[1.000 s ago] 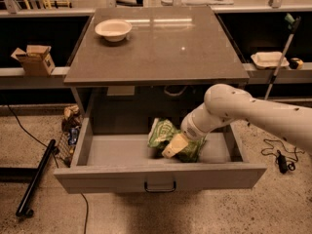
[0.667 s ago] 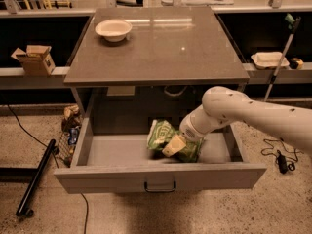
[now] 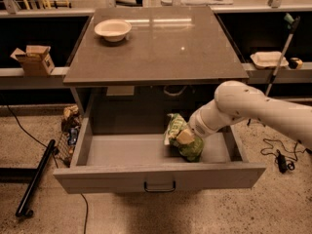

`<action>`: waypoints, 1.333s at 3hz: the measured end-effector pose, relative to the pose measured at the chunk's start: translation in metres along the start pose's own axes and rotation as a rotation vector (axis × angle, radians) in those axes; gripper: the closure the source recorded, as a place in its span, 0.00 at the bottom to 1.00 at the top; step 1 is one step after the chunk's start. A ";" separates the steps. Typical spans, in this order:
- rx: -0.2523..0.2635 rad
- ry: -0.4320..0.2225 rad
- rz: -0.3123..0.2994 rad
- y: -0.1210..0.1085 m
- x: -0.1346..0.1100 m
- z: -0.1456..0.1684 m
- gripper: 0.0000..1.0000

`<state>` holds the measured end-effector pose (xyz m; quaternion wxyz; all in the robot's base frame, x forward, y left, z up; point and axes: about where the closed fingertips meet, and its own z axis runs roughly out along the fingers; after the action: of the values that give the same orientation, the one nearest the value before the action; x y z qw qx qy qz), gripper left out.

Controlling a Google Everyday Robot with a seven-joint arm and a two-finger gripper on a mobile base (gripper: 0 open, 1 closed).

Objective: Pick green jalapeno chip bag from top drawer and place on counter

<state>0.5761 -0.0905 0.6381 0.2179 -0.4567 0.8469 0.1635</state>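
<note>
The green jalapeno chip bag (image 3: 175,126) stands crumpled in the right half of the open top drawer (image 3: 97,177), its top raised to about the height of the drawer's walls. My gripper (image 3: 185,137) reaches into the drawer from the right on the white arm (image 3: 243,106) and is closing on the bag's middle, one tan finger across its front. The lower part of the bag hangs below the gripper. The counter (image 3: 161,48) lies above and behind the drawer.
A white bowl (image 3: 113,29) sits at the counter's back left. A cardboard box (image 3: 34,60) is on the left shelf and a pale tray (image 3: 268,59) on the right shelf. A black pole (image 3: 36,177) and cables lie on the floor.
The gripper has closed in on the bag and raised it slightly; the bag's top now stands higher and more upright in the drawer.
</note>
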 end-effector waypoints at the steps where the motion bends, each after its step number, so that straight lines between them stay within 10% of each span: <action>1: 0.066 -0.036 -0.052 -0.020 -0.007 -0.076 0.93; 2: 0.137 -0.007 -0.102 -0.036 -0.015 -0.152 1.00; 4: 0.192 -0.003 -0.162 -0.026 -0.028 -0.162 1.00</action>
<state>0.5763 -0.1615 0.7882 0.2743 -0.5006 0.8185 0.0644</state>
